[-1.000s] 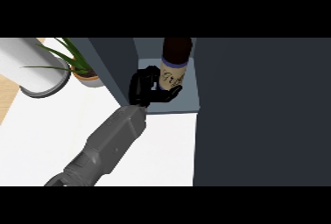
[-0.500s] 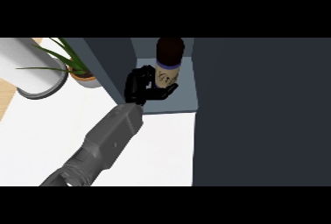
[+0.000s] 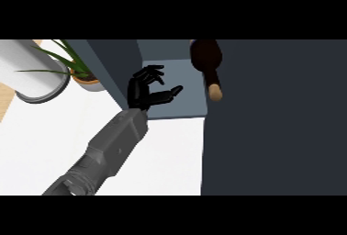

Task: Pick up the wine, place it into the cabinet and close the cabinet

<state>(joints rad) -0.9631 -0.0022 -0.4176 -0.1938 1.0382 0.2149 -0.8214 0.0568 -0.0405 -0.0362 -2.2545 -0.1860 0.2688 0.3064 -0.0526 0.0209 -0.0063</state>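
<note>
The wine bottle (image 3: pixel 206 56) is inside the cabinet (image 3: pixel 177 106), at the right side of its blue-grey shelf, against the edge of the dark door. Its dark body lies toward the back and its tan neck (image 3: pixel 215 90) points to the near side. My left hand (image 3: pixel 145 90) is over the shelf, just left of the bottle and apart from it. Its fingers are spread and the thumb points toward the bottle, with nothing held. The grey forearm comes in from the lower left. My right hand shows nowhere.
The open cabinet door (image 3: pixel 278 119) fills the right of the view as a broad dark panel. A potted plant (image 3: pixel 80 72) and a white cylinder (image 3: pixel 34 69) stand left of the cabinet. The white counter (image 3: pixel 41 137) spreads below them.
My left hand has let go of the bottle and opened, drawing slightly left. The bottle now lies against the door edge, its neck pointing to the near side.
</note>
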